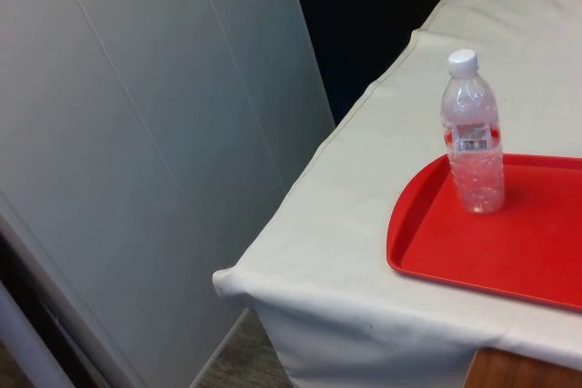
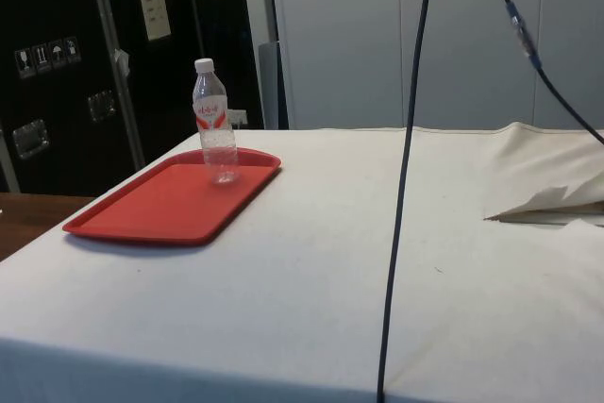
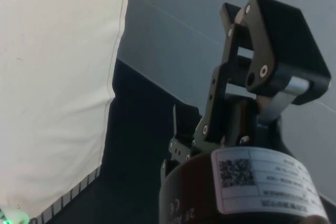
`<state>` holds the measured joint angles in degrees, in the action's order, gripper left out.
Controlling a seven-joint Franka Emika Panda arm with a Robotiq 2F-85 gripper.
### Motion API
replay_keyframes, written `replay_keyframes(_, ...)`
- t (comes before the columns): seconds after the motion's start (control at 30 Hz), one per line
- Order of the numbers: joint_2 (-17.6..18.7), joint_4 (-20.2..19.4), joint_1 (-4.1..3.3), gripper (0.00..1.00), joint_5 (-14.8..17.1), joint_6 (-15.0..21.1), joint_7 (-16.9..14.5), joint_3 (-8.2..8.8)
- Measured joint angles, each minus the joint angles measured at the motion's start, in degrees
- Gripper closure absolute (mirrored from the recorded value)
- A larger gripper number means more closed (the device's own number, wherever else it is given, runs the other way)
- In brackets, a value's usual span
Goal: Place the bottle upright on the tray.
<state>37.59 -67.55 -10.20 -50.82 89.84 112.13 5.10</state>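
The red tray (image 1: 496, 256) lies at the lower right of the front view, on the white cloth (image 1: 364, 188). The clear bottle (image 1: 472, 134) stands upright on the tray's far corner, white cap up. The gripper (image 3: 262, 77) holds nothing; its fingers stand fully open.

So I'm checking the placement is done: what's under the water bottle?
The water bottle stands upright on the red tray, near one corner. The tray lies on the white cloth. The table under the cloth is hidden.
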Motion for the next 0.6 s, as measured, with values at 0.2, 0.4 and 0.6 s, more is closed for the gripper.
replay_keyframes(0.2, -0.3, 0.3, 0.63, 0.0, 1.6, 0.2, -0.1, -0.06)
replay_keyframes(0.4, -0.3, 0.9, 1.2, 0.0, 3.2, 0.3, -0.1, -0.11)
replay_keyframes(0.6, -0.4, 1.5, 1.83, 0.0, 5.0, 0.4, -0.3, -0.11)
